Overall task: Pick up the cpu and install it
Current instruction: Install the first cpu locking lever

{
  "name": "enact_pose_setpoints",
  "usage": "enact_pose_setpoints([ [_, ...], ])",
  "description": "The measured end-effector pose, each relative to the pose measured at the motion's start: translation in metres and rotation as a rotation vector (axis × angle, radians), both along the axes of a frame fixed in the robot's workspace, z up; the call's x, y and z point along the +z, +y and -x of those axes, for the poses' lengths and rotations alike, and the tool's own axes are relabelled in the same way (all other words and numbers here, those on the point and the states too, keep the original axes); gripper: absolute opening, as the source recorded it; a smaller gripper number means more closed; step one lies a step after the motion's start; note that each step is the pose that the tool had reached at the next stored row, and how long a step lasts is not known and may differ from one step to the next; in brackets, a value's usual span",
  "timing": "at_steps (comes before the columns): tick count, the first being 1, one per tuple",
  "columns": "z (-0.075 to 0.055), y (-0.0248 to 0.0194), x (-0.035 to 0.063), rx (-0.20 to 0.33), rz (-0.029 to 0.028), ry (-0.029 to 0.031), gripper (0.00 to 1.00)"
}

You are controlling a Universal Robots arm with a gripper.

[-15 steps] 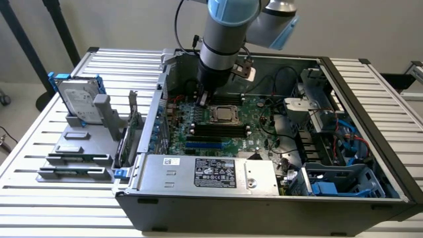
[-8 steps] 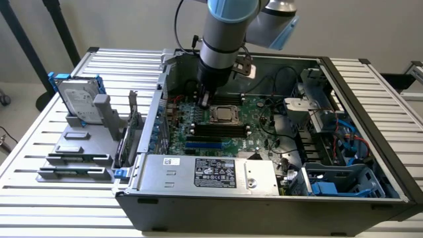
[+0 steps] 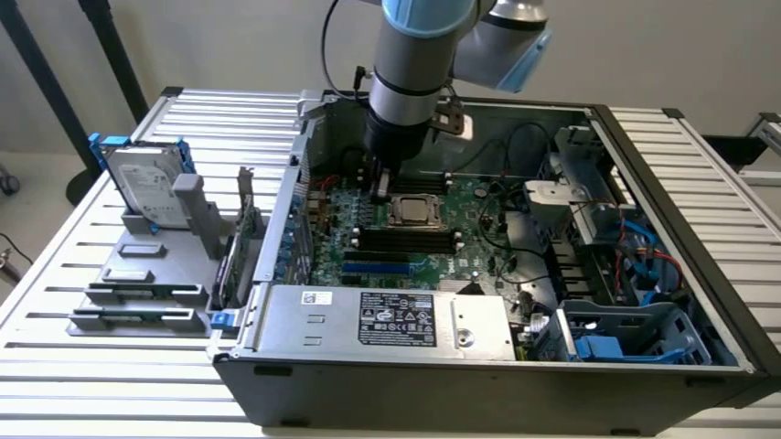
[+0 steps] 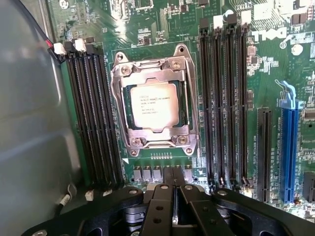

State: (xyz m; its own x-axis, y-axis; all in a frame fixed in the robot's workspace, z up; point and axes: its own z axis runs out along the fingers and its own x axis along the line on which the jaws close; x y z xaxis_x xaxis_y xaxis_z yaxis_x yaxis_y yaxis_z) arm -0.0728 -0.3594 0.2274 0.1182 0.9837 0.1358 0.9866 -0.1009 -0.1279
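Observation:
The cpu [image 4: 154,105], a small square chip with a silvery top, lies flat inside the metal socket frame [image 4: 189,98] on the green motherboard [image 4: 147,24]. It also shows at the board's middle, cpu [image 3: 412,211]. My gripper [image 4: 173,191] is shut, its two black fingers pressed together with nothing between them. It hangs above the board just beside the socket, apart from the chip. In the exterior view the gripper [image 3: 380,187] points down inside the open computer case, just to the exterior view's left of the socket.
Black memory slots [image 4: 93,118] flank the socket on both sides, with a blue slot [image 4: 290,147] further off. The case wall [image 3: 293,192], power supply [image 3: 390,315], drive bays and cables [image 3: 610,229] surround the board. A hard drive with blue rails [image 3: 144,187] stands on a grey fixture outside.

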Motion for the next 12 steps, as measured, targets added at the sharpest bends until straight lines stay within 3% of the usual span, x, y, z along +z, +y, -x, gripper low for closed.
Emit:
enact_pose_setpoints([
  [6,0.0,0.0001,0.0004,0.059,0.0012,-0.0108,0.11],
  [12,0.0,0.0001,0.0011,0.107,0.0015,-0.0312,0.11],
])
